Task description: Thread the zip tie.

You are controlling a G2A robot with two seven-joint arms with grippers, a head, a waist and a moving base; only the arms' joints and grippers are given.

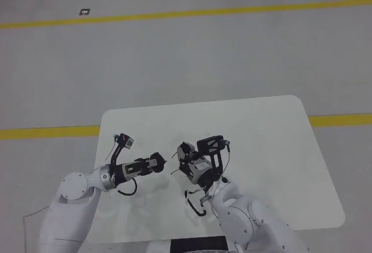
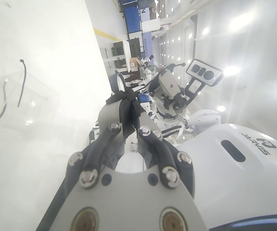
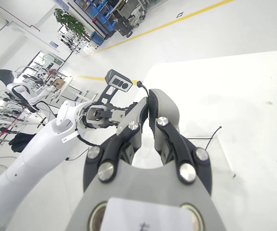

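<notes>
My right gripper [image 3: 148,97] is shut on a black zip tie [image 3: 143,88]. The tie's square head sticks out just past the fingertips. My left gripper [image 2: 128,96] is shut too, with a thin black strap running out from its tips toward the right gripper. In the top view both grippers hover over the near left part of the white table [image 1: 262,126]. The left gripper [image 1: 160,162] and right gripper [image 1: 180,155] stand tip to tip, a small gap apart.
Spare black zip ties [image 2: 22,82] lie in a clear shallow tray [image 2: 39,90] on the table near the right arm; they also appear as thin strands [image 3: 208,137]. The table's far and right parts are bare. Yellow floor lines [image 1: 173,14] run beyond it.
</notes>
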